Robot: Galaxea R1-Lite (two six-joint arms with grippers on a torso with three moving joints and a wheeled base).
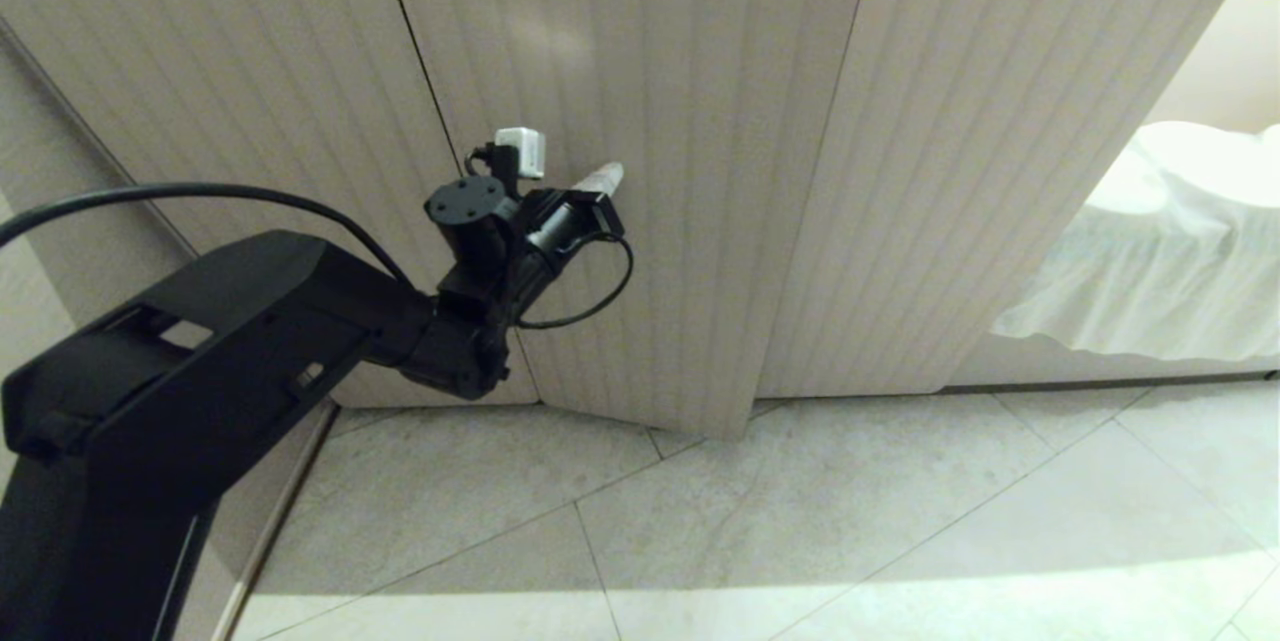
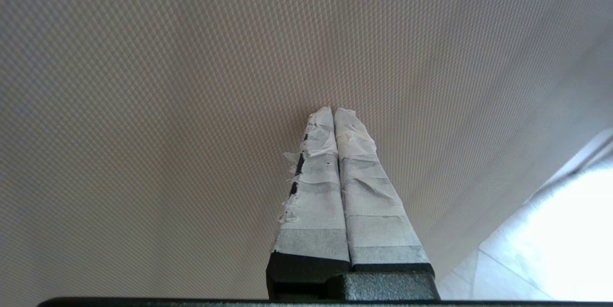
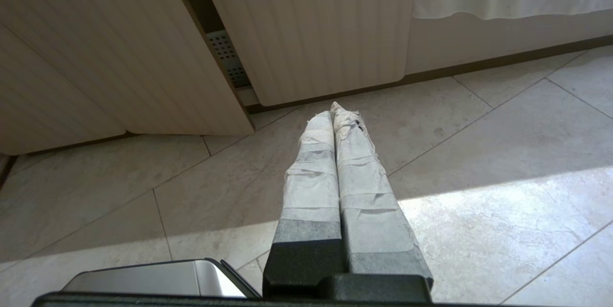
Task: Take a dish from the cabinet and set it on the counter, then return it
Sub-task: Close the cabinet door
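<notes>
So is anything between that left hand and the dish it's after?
Yes, the cabinet door. It stands only slightly ajar, and the left hand, fingers shut, is right at its fluted face. No dish shows in any view. The right hand hangs low over the floor.

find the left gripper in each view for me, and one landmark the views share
Head view: left gripper left of centre, taped tips at the fluted cabinet door.
Left wrist view: its shut taped fingers run up from the bottom edge.
Right wrist view: not in it; only the right gripper shows.
Shared landmark: the cabinet door.
</notes>
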